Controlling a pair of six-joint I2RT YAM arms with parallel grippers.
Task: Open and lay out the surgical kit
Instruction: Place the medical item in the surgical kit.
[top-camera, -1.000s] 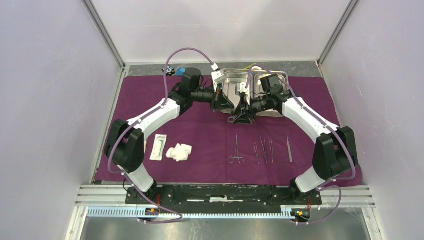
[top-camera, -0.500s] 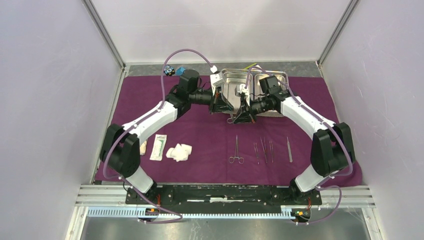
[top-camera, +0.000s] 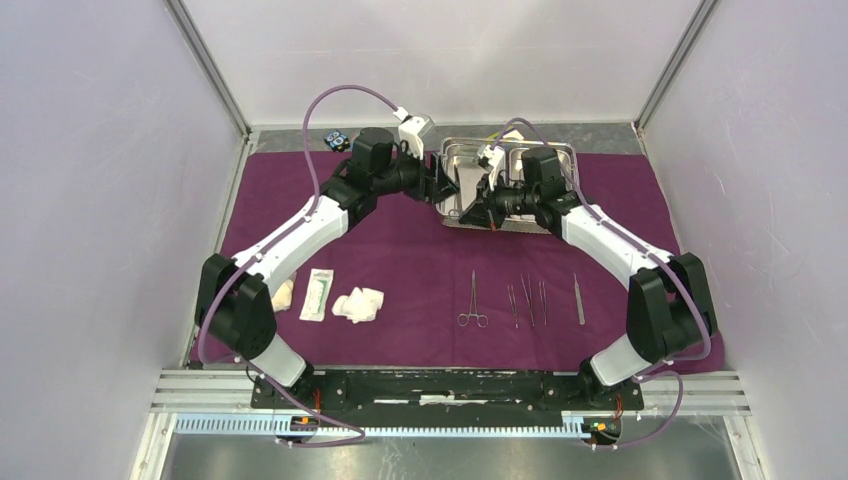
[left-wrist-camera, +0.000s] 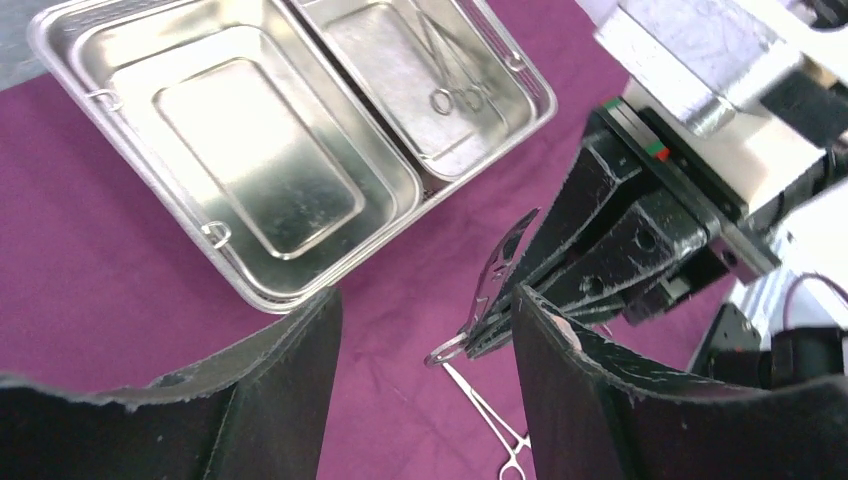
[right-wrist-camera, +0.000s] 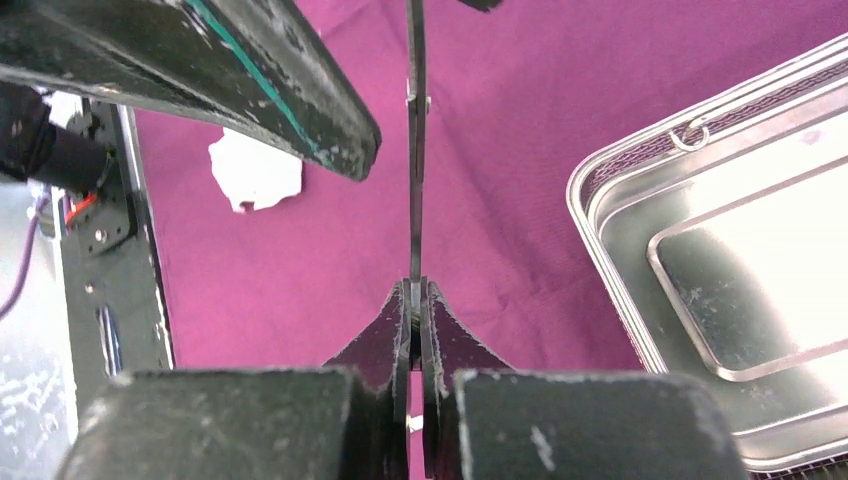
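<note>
The dark-purple cloth wrap (top-camera: 400, 255) lies spread flat with the steel tray (top-camera: 562, 150) at its back. In the left wrist view the tray (left-wrist-camera: 150, 205) shows two compartments. My right gripper (top-camera: 478, 208) is shut on a slim steel clamp (left-wrist-camera: 503, 262), held above the cloth in front of the tray; in the right wrist view the clamp (right-wrist-camera: 415, 150) runs edge-on out of the gripper (right-wrist-camera: 415, 300). My left gripper (left-wrist-camera: 425, 320) stands open just left of it, holding nothing. Laid out nearer are a clamp (top-camera: 472, 300), slim tools (top-camera: 527, 300), tweezers (top-camera: 578, 298), the packet (top-camera: 318, 294) and gauze (top-camera: 358, 304).
Small blue and black blocks (top-camera: 340, 140) sit off the cloth at the back left. Another gauze wad (top-camera: 284, 294) lies by the left arm's elbow. White walls and a metal frame close in the sides and back.
My left gripper has opened, let go of the clamp and drawn back to the left. My right gripper closed on the clamp and shifted with it toward the tray.
</note>
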